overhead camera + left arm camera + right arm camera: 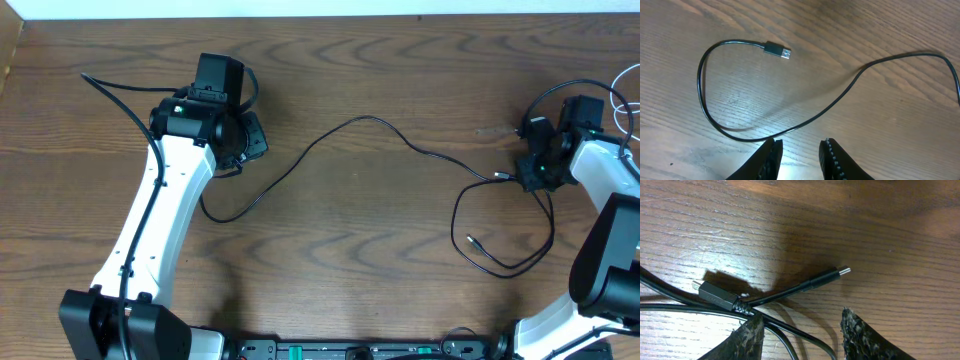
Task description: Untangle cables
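Cataloguing one view at a time.

Overhead view. Wooden table (380,60) across the whole frame. Black cable (370,119) slack on it, not coiled: one loop left of centre, just beside the left arm (160,210); a long arch through the middle; a descent to the right gripper (516,177) at the right of the frame; a second loop at lower right, ending in a free plug (470,239) on bare wood. White cable (614,97) as a thin loop at the far right edge, beside the right arm (600,190), well apart from the black arch; too fine to trace further. Left gripper (246,138) at upper left, under its own wrist; jaw state unreadable from above.

Left wrist view. Left gripper (800,150) at the bottom edge, fingers (771,157) apart, bare wood in the gap, nothing held. Black cable (702,85) curving round the left half of the frame, passing just above the fingertips, then rising to the upper right. USB-A plug (777,50) at upper left of centre, flat on the table, metal end toward the right.

Right wrist view. Right gripper (802,330) at the bottom edge, fingers (862,337) apart, not clamped. Black cable strands (670,307) crossing at lower left and running down into the gap between the fingers; contact with the pads not discernible. Small narrow plug (840,272) right of centre, pointing right, on the wood above the finger at lower right of the frame. Larger plug body (717,296) at left, lying over the crossing strands.
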You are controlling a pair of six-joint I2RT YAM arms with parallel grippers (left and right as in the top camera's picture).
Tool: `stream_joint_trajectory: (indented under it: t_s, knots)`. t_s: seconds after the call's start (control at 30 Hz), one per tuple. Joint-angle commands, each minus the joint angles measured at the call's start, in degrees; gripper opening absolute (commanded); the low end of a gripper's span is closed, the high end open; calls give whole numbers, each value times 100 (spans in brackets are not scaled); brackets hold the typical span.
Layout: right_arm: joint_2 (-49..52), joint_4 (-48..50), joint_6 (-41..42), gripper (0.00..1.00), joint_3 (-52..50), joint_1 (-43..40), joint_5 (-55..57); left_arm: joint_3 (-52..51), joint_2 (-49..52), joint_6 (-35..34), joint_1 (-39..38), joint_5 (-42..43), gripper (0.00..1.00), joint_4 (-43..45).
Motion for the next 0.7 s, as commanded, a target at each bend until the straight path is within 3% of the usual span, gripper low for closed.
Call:
stream_joint_trajectory:
  t_s: [0.0, 0.43, 0.67]
  knots:
    - [188, -7, -96, 47, -59, -37, -166, -4, 59, 11, -9, -28, 30, -33]
    - [203, -501, 118, 48, -107, -44, -369, -4, 59, 11, -9, -28, 30, -31]
    - [205, -166, 627, 47, -756, -44, -391, -4, 59, 11, -9, -28, 30, -31]
